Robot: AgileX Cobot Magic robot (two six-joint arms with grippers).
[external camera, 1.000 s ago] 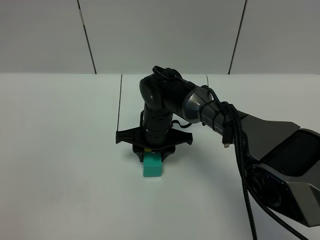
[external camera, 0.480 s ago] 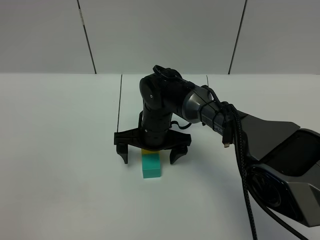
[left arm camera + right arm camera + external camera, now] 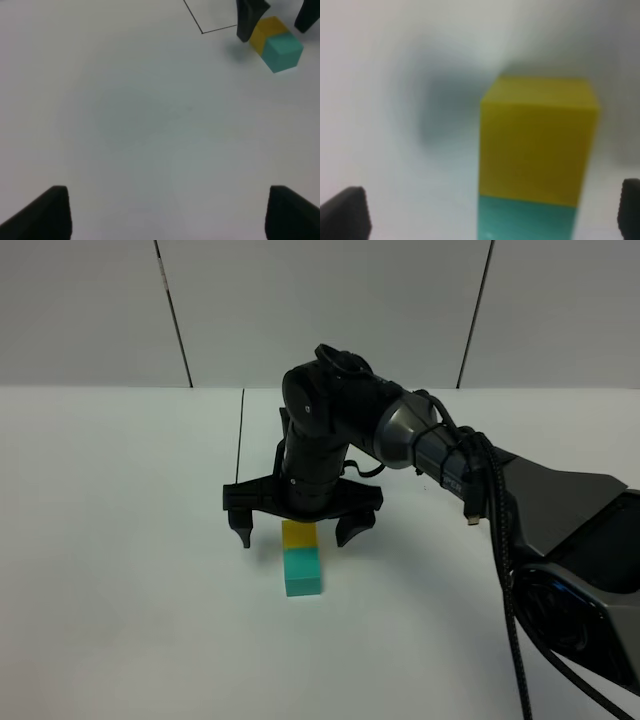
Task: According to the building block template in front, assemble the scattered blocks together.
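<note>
The scattered blocks lie joined end to end on the white table: a yellow cube (image 3: 297, 534) touching a teal cube (image 3: 302, 573), the teal one nearer the front edge. My right gripper (image 3: 295, 539) hangs just above the yellow cube, open wide, one finger on each side and touching neither cube. The right wrist view looks down on the yellow cube (image 3: 537, 145) with the teal cube (image 3: 527, 222) against it. My left gripper (image 3: 168, 215) is open over bare table, far from the yellow cube (image 3: 264, 31) and the teal cube (image 3: 282, 50). The building block template is hidden.
A thin black drawn line (image 3: 240, 440) runs back across the table behind the blocks, and its corner (image 3: 201, 32) shows in the left wrist view. The right arm (image 3: 440, 455) reaches in from the right, over the area inside that line. A panelled wall stands behind.
My right gripper went from shut around the yellow cube to wide open and lifted a little. The yellow cube now shows, resting against the teal one. The left gripper has not moved.
</note>
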